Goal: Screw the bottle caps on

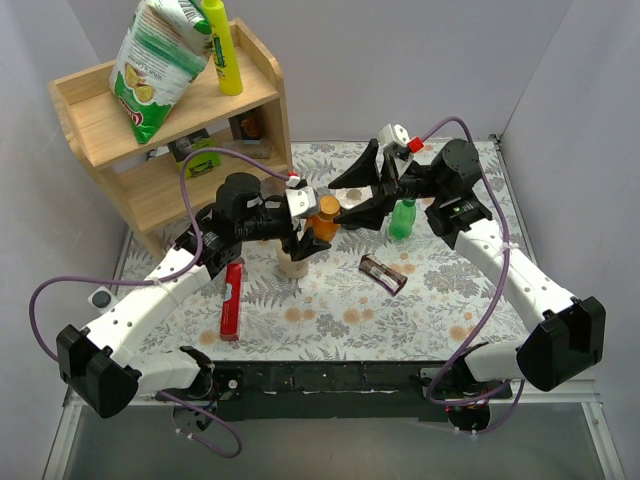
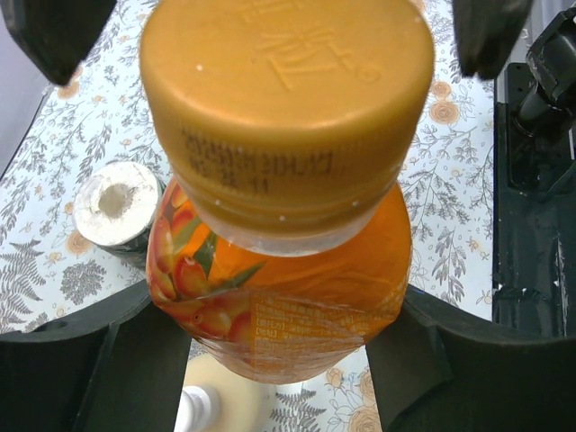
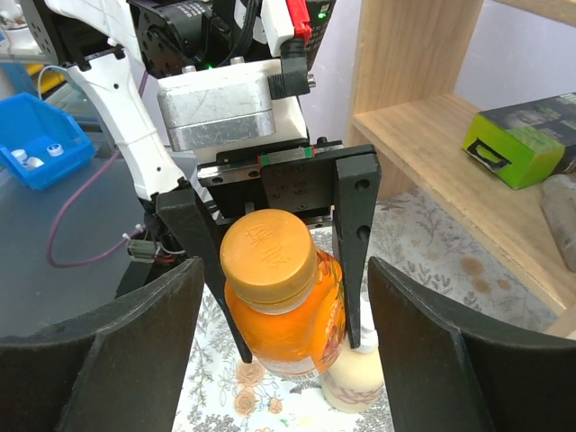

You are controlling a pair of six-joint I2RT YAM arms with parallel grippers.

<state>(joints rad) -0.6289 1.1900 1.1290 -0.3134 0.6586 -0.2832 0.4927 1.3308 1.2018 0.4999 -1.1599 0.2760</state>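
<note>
My left gripper [image 1: 318,228] is shut on the orange bottle [image 1: 322,222] and holds it above the table. The orange-brown cap [image 3: 267,254] sits on the bottle's neck and fills the top of the left wrist view [image 2: 288,99]. My right gripper [image 1: 336,202] is open, with one finger on each side of that cap and clear gaps between them [image 3: 283,270]. The green bottle [image 1: 402,218] stands on the table by the right wrist. I cannot tell whether it has a cap on. No loose dark green cap shows.
A cream bottle with a white top [image 1: 293,262] stands just below the held bottle. A red flat object [image 1: 232,300] and a dark wrapper [image 1: 384,273] lie on the floral cloth. A wooden shelf [image 1: 170,130] with a chip bag and a yellow bottle stands at the back left.
</note>
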